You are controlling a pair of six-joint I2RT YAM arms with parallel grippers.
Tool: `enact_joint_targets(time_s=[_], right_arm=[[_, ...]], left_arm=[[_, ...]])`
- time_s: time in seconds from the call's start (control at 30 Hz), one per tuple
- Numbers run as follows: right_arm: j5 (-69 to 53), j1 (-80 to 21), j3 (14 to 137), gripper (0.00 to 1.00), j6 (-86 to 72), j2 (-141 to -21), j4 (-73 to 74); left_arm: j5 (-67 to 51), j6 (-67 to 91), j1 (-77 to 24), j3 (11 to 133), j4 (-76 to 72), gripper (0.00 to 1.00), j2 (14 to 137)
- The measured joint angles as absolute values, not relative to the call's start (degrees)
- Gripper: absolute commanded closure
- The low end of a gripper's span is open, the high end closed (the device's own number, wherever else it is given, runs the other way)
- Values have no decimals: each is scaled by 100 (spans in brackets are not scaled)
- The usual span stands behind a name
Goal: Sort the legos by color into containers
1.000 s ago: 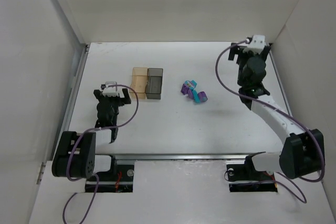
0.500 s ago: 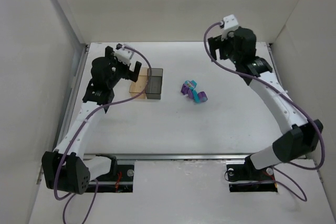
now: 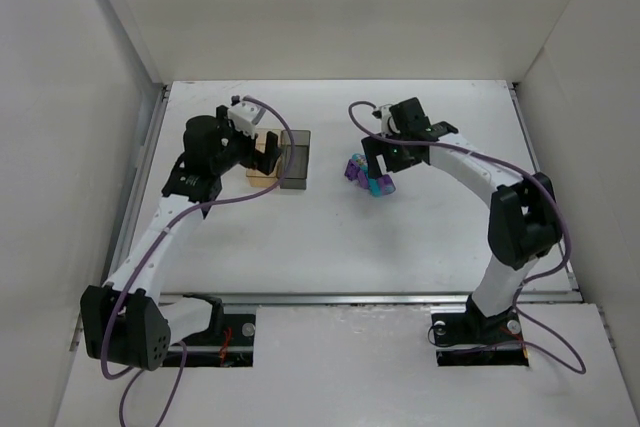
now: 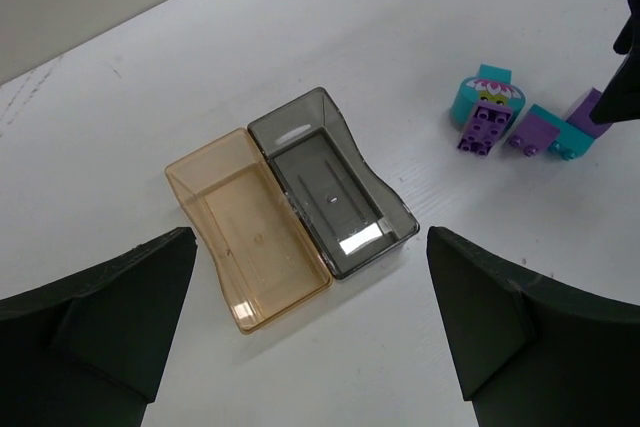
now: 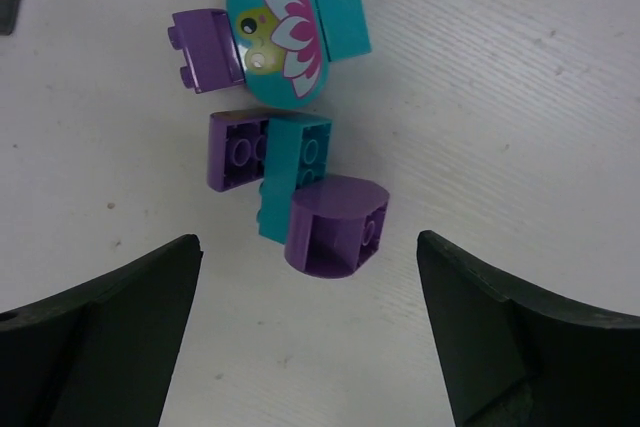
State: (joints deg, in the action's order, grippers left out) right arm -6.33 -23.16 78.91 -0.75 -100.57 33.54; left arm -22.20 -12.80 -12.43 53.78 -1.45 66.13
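Note:
The legos [image 3: 368, 176], several tiny purple and teal bricks, lie in a loose cluster on the white table. In the right wrist view a rounded purple brick [image 5: 335, 227] is nearest, touching a teal brick [image 5: 297, 162]; a teal oval piece with a flower print [image 5: 275, 32] lies beyond. My right gripper [image 3: 382, 159] hangs open just above the cluster, holding nothing. The containers are joined side by side: amber [image 4: 250, 227] on the left, smoky grey [image 4: 330, 182] on the right, and both look empty. My left gripper [image 3: 258, 147] hovers open over the amber one, partly hiding it from above.
White walls [image 3: 110, 67] enclose the table on the left, back and right. The two arm bases [image 3: 140, 307] sit at the near edge. A finger [image 4: 628, 67] of the right gripper shows at the edge of the left wrist view, beside the legos.
The left arm reached out from near its base to above the containers. The right arm swung from the back right corner to above the legos. The legos and containers stayed put.

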Motion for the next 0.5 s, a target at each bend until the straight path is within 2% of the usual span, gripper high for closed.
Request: enact_joint_targets(time_s=[0.13, 0.5], right_arm=[[-646, -2399, 7891, 15, -222, -10353, 3308], [-434, -2403, 7889, 15, -331, -10739, 3341]], left_arm=[[-2182, -1247, -1243, 5242, -150, 0, 6598], [-2097, -1138, -1243, 5177, -152, 0, 6569]])
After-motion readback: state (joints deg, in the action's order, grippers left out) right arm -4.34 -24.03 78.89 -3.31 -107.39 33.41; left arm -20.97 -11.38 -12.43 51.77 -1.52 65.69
